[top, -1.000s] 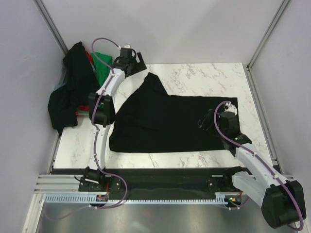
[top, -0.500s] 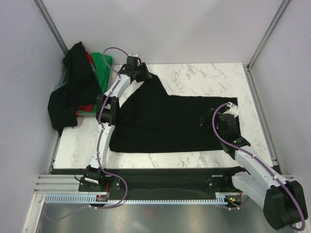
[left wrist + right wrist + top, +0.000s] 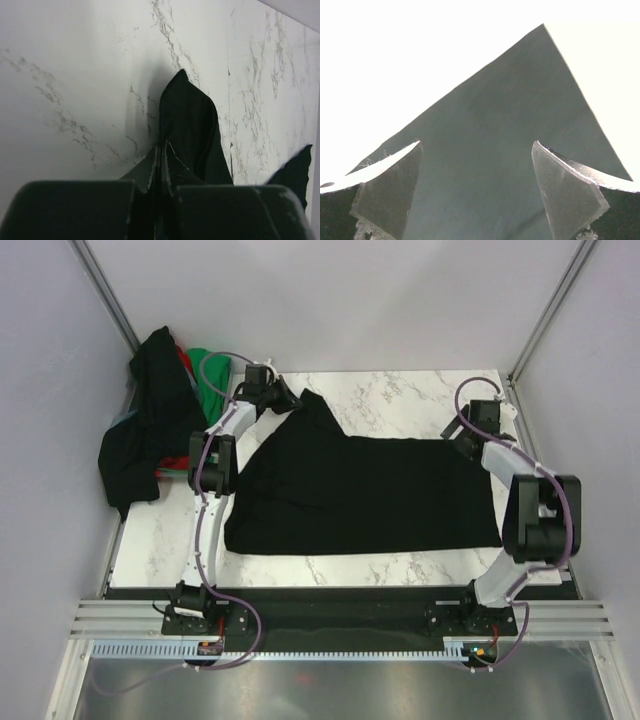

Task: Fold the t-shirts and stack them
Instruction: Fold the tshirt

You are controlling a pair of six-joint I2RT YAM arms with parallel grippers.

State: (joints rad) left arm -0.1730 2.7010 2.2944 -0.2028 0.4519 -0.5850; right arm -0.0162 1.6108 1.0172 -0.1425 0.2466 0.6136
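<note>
A black t-shirt (image 3: 360, 490) lies spread flat on the marble table (image 3: 400, 395). My left gripper (image 3: 292, 400) is at its far left tip, shut on that pointed fold of cloth (image 3: 187, 115). In the left wrist view the left gripper (image 3: 162, 146) has its two tips pressed together with black cloth between them. My right gripper (image 3: 460, 437) hovers at the shirt's far right corner. In the right wrist view the right gripper (image 3: 476, 150) is open, its fingers straddling the corner of the t-shirt (image 3: 520, 100) with nothing gripped.
A heap of other t-shirts sits on the table's far left corner: black (image 3: 150, 430), green (image 3: 210, 375) and a bit of red (image 3: 180, 360). Grey walls and metal posts close in the table at the back and on both sides.
The left gripper moved onto the shirt's far left tip and shut on it. The right arm swung from the shirt's near right part up to its far right corner, staying open.
</note>
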